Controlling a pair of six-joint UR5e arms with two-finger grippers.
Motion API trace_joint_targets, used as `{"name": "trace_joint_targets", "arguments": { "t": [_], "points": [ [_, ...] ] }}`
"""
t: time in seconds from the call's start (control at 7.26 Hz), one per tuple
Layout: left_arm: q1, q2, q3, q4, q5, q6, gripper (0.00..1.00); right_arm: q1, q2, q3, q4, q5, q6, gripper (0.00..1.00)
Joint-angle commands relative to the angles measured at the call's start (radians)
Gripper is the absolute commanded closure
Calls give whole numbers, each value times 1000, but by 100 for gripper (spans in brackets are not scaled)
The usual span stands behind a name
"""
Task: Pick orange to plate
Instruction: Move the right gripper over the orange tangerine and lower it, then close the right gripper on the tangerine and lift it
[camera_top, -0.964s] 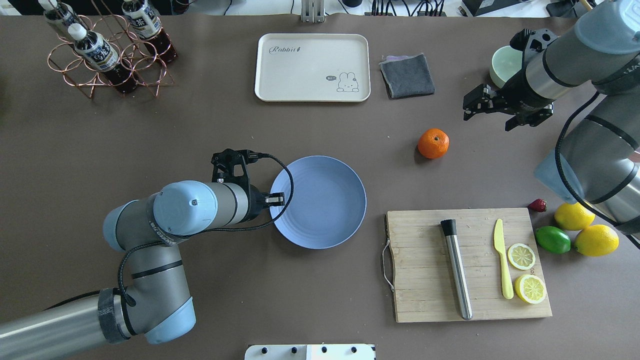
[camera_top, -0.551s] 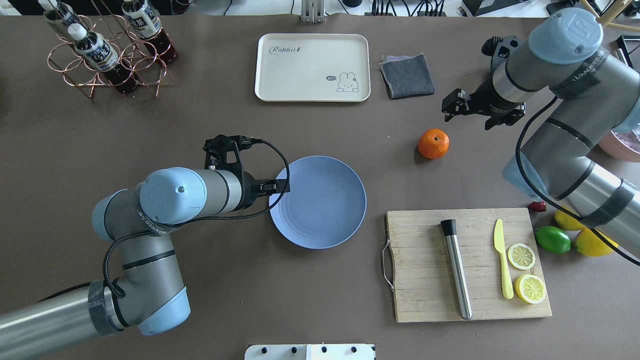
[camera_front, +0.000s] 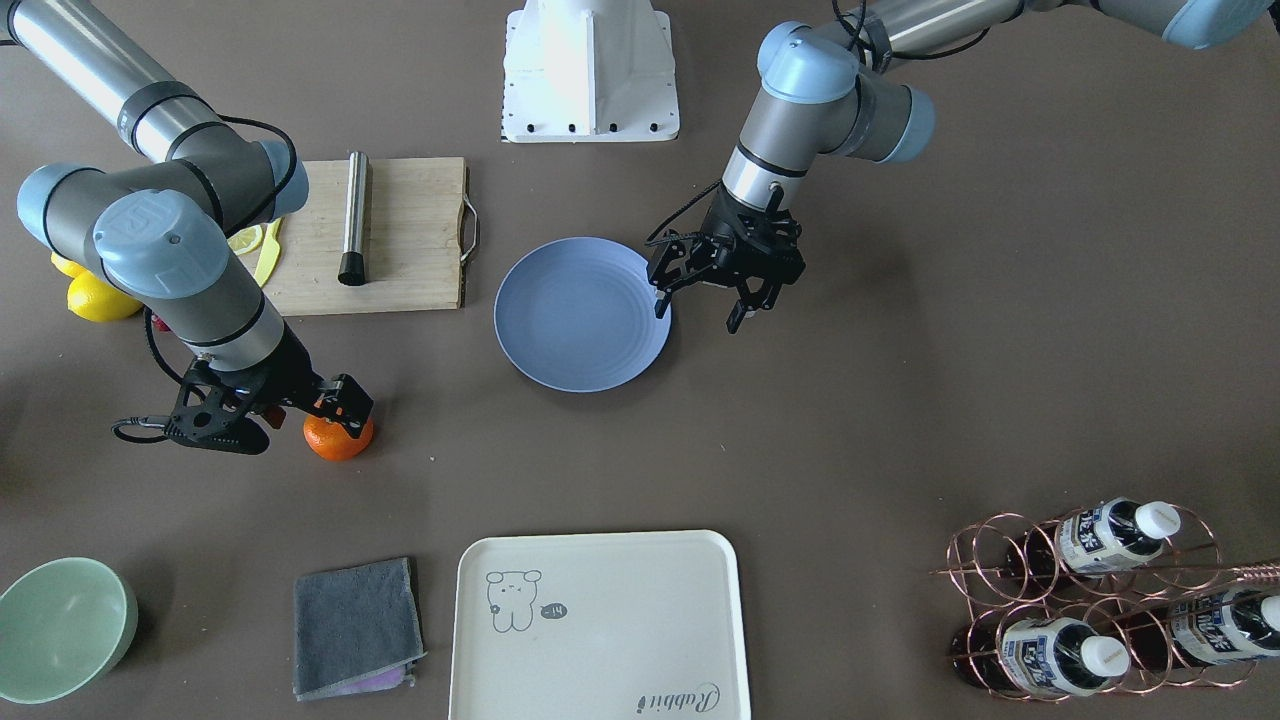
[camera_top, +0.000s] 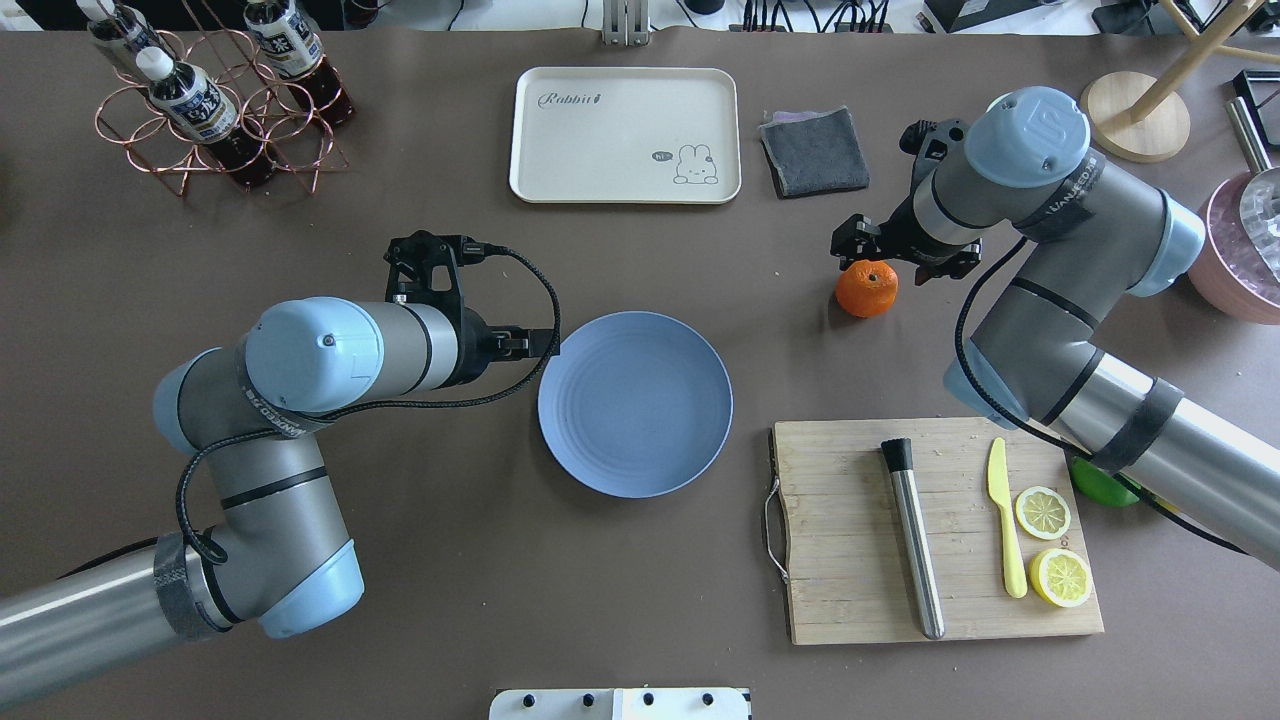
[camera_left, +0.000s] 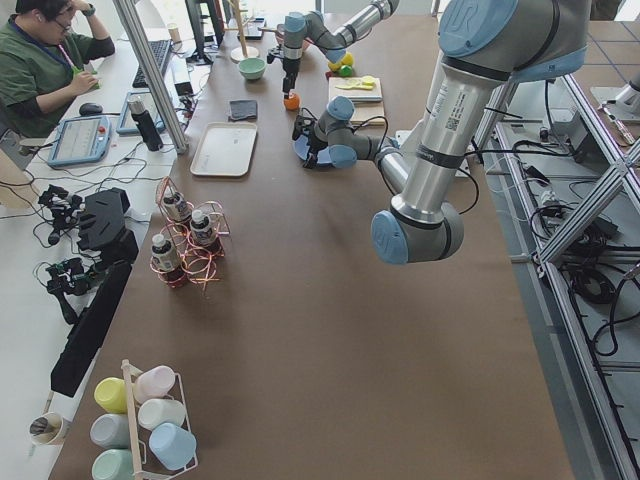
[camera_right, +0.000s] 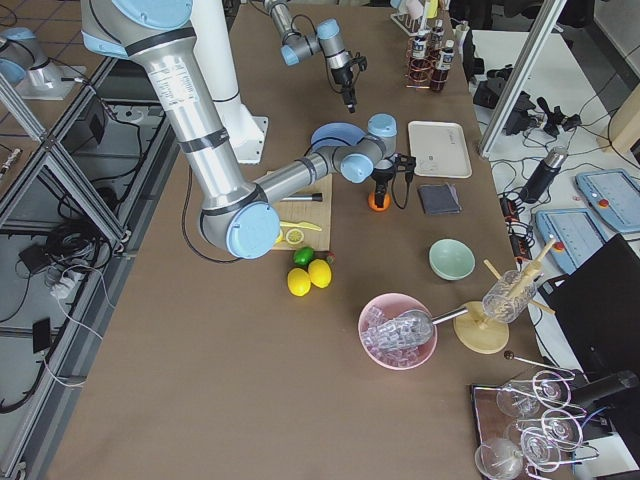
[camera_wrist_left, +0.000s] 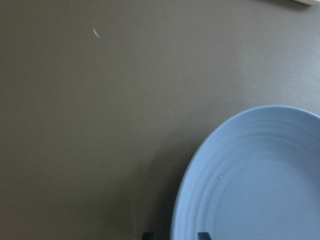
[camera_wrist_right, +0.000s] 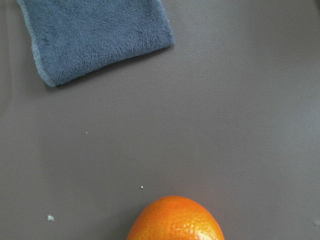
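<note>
The orange (camera_top: 866, 290) rests on the brown table right of centre, also seen as the orange (camera_front: 338, 440) and low in the right wrist view as the orange (camera_wrist_right: 175, 220). My right gripper (camera_top: 895, 255) hovers open just over its far side, and one finger of the right gripper (camera_front: 285, 420) overlaps the fruit. The blue plate (camera_top: 635, 405) lies bare at mid-table. My left gripper (camera_front: 705, 295) hangs open above the plate's left rim (camera_wrist_left: 200, 165), holding nothing.
A cream tray (camera_top: 625, 135) and a grey cloth (camera_top: 814, 150) lie at the far side. A cutting board (camera_top: 850, 560) with a metal muddler, yellow knife and lemon slices sits near right. A bottle rack (camera_top: 215, 95) stands far left, a green bowl (camera_front: 60, 625) beyond the orange.
My right arm has swung left and down, bringing its gripper from beside the green bowl to over the orange. My left arm has risen a little, by the plate's left rim.
</note>
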Motion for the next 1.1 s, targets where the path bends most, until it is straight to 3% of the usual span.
{"name": "trace_joint_targets", "arguments": {
  "t": [0.0,0.14,0.28,0.41,0.69,0.96],
  "points": [
    [-20,1,8,-1,-35,9,2,-42,6,-20,5,-46,6,0],
    [-18,1,8,-1,-37,9,2,-49,4,-22,5,-48,6,2],
    [-15,1,9,-3,-37,9,2,-48,4,-22,5,-48,6,41],
    [-12,1,9,-3,-37,8,2,-39,4,-17,6,-47,-1,99],
    [-12,1,6,-9,-37,8,2,-4,19,9,-6,-34,-5,100],
    [-88,34,-3,-4,-145,88,2,-2,35,94,-75,-28,9,100]
  ]
}}
